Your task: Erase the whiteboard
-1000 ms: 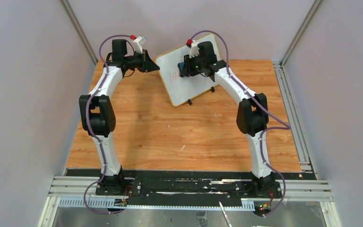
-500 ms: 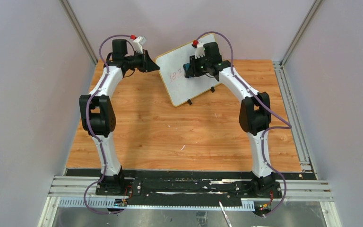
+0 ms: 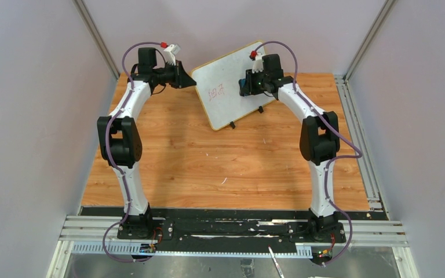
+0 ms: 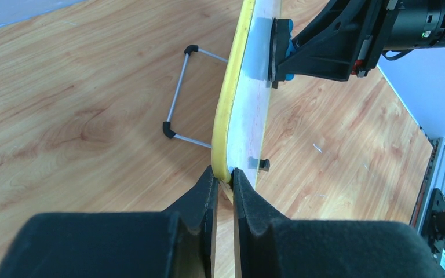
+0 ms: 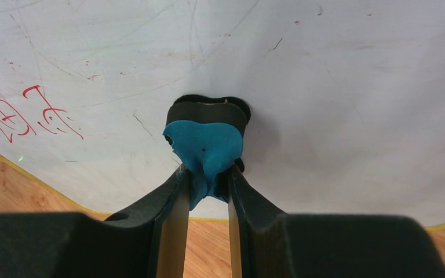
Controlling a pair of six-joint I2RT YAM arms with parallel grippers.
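Observation:
The whiteboard (image 3: 223,69) stands tilted on the wooden table, with red handwritten marks (image 3: 215,91) near its left side. My left gripper (image 3: 190,83) is shut on the board's left edge; in the left wrist view its fingers (image 4: 223,178) clamp the yellow-rimmed edge (image 4: 227,116). My right gripper (image 3: 244,86) is shut on a blue eraser (image 5: 205,142), whose black felt presses against the board's face (image 5: 336,87). The red marks (image 5: 29,113) lie to the left of the eraser. The eraser (image 4: 284,40) also shows against the board in the left wrist view.
A wire stand (image 4: 177,95) props the board from behind, and small black feet (image 3: 232,124) rest on the table (image 3: 220,162). Metal rails (image 3: 359,133) run along the right edge. Grey walls close in the back and sides.
My right gripper has slid the eraser rightward across the board, away from the red marks. The left arm and the board have stayed still.

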